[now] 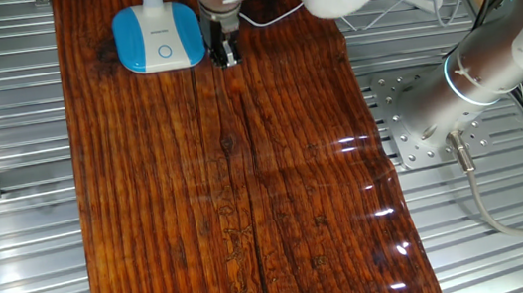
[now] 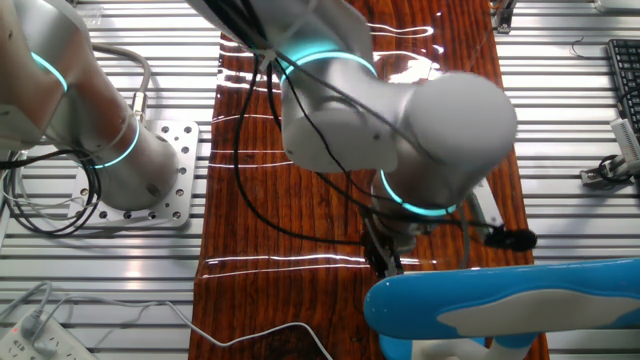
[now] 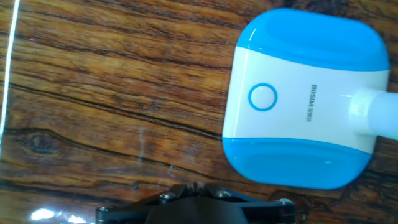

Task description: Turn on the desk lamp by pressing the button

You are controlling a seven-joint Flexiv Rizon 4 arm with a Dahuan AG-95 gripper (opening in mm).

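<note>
Blue and white: in one fixed view you see the desk lamp [image 1: 159, 36] at the tabletop's [image 1: 247, 188] far end, tool [image 1: 222, 55] just beside it.
Other fixed view: lamp head close up; tool's gap, cannot tell.
Hand view: the button [image 3: 262, 98] sits near the base's edge, away from the neck. Hard, smooth, light; push gently, straight down.
</note>
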